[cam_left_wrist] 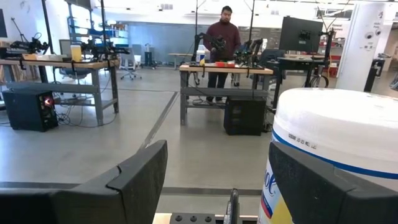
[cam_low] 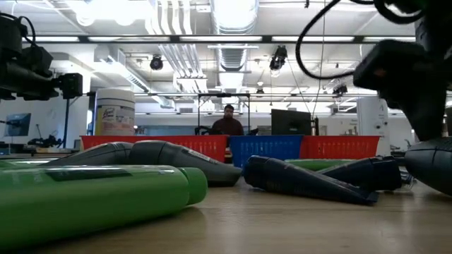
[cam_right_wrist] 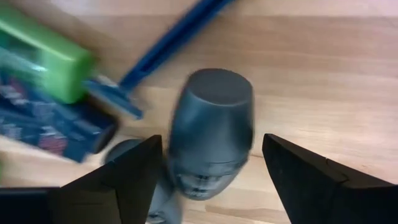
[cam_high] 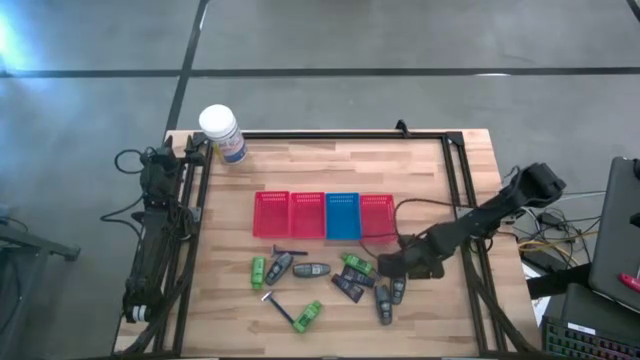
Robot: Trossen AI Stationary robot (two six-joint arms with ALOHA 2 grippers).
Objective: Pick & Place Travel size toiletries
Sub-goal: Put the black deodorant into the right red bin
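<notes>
High view: your right tool [cam_high: 400, 268] sits low just below the red plastic mesh basket [cam_high: 377, 216], among scattered toiletries [cam_high: 383, 302]. Left tool [cam_high: 192, 150] parked, spread. Right wrist view: fingers [cam_right_wrist: 134, 171] spread, straddling a grey oval bottle [cam_right_wrist: 211, 130], not gripping.

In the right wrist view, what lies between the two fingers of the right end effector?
A grey oval bottle stands between the open fingers, not yet gripped; the right wrist view shows it.

The right gripper [cam_high: 392, 268] is low over the toiletries [cam_high: 330, 283]. Four baskets [cam_high: 324, 216] stand in a row behind them.
</notes>
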